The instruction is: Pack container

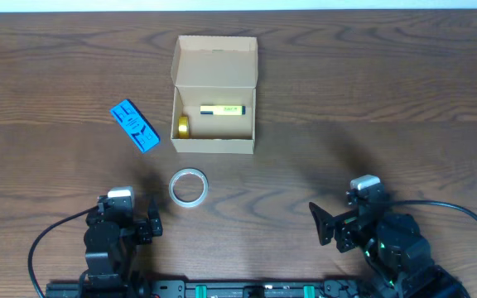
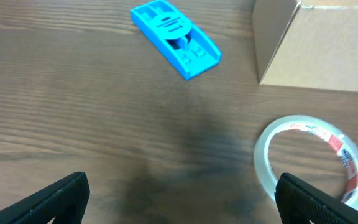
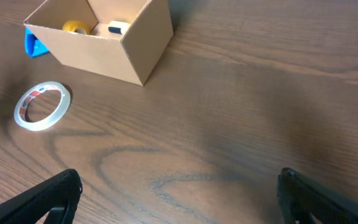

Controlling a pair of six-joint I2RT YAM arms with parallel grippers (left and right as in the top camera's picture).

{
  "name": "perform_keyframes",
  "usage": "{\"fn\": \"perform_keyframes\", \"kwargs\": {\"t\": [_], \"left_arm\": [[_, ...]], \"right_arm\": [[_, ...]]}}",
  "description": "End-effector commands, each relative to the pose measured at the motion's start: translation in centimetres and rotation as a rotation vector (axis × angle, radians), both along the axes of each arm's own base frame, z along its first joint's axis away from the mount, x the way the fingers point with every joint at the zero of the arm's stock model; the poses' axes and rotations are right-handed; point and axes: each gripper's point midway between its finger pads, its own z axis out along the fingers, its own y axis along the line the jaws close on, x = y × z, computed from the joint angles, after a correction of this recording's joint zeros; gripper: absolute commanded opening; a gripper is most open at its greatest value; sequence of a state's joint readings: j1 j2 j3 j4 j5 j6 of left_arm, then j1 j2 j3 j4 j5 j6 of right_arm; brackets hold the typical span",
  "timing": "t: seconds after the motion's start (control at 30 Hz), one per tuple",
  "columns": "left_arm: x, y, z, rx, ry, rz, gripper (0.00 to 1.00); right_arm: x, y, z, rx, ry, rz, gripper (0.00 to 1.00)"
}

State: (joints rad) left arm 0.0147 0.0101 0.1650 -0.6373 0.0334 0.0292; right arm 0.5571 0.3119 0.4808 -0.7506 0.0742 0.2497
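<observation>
Packing looks partly done: the box (image 1: 214, 146) sits open on the table (image 1: 387, 99) with a yellow roll (image 1: 184, 127) and a pen (image 1: 223, 110) inside, left claw (image 2: 179, 208) and right claw (image 3: 179, 199) are both wide open and empty, so next one should grab the blue plastic piece

The table (image 1: 387, 99) is dark wood grain with a smooth, low-sheen finish, the container (image 1: 214, 146) is plain matt tan cardboard, the tape roll (image 2: 261, 165) is clear glossy film, and the blue piece (image 2: 176, 38) is smooth moulded plastic.
</observation>
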Motion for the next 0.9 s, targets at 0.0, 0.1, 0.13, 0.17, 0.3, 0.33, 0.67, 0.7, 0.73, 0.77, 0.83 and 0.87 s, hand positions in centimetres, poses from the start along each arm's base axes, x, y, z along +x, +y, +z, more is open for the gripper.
{"fn": "perform_keyframes", "kwargs": {"t": [0.0, 0.1, 0.13, 0.17, 0.3, 0.33, 0.67, 0.7, 0.73, 0.77, 0.83, 0.87], "left_arm": [[0.1, -0.7, 2.2, -0.121, -0.054, 0.025, 0.95], [0.0, 0.5, 5.9, -0.235, -0.127, 0.169, 0.96], [-0.2, 0.7, 6.9, -0.273, -0.136, 0.201, 0.96], [-0.2, 0.7, 7.8, -0.305, -0.136, 0.217, 0.96], [0.6, 0.2, 9.8, -0.395, -0.039, 0.26, 0.96], [1.2, -0.1, 10.1, -0.4, -0.002, 0.255, 0.96], [12.3, -1.8, 10.9, -0.386, 0.359, 0.197, 0.95], [13.4, -1.8, 10.4, -0.386, 0.375, 0.201, 0.95], [14.3, -1.8, 9.5, -0.382, 0.399, 0.205, 0.95], [14.8, -1.8, 8.2, -0.374, 0.438, 0.21, 0.95], [15.5, -1.7, 5.7, -0.365, 0.502, 0.226, 0.95], [16.0, -1.4, 4.8, -0.355, 0.515, 0.238, 0.95]], "right_arm": [[0.0, -0.1, -0.1, 0.012, 0.008, -0.013, 0.99], [0.0, -0.1, -0.1, 0.013, 0.008, -0.013, 0.99], [0.0, -0.1, -0.1, 0.012, 0.008, -0.013, 0.99], [0.0, -0.1, -0.1, 0.013, 0.008, -0.013, 0.99], [0.0, -0.1, -0.1, 0.012, 0.008, -0.013, 0.99], [0.0, -0.1, -0.1, 0.013, 0.008, -0.013, 0.99], [0.0, -0.1, -0.1, 0.013, 0.008, -0.013, 0.99], [0.0, -0.1, -0.1, 0.012, 0.008, -0.013, 0.99], [0.0, -0.1, -0.1, 0.012, 0.008, -0.013, 0.99], [0.0, -0.1, -0.1, 0.012, 0.008, -0.013, 0.99], [0.0, -0.1, -0.1, 0.013, 0.008, -0.013, 0.99], [0.0, -0.1, -0.1, 0.013, 0.008, -0.013, 0.99]]}}
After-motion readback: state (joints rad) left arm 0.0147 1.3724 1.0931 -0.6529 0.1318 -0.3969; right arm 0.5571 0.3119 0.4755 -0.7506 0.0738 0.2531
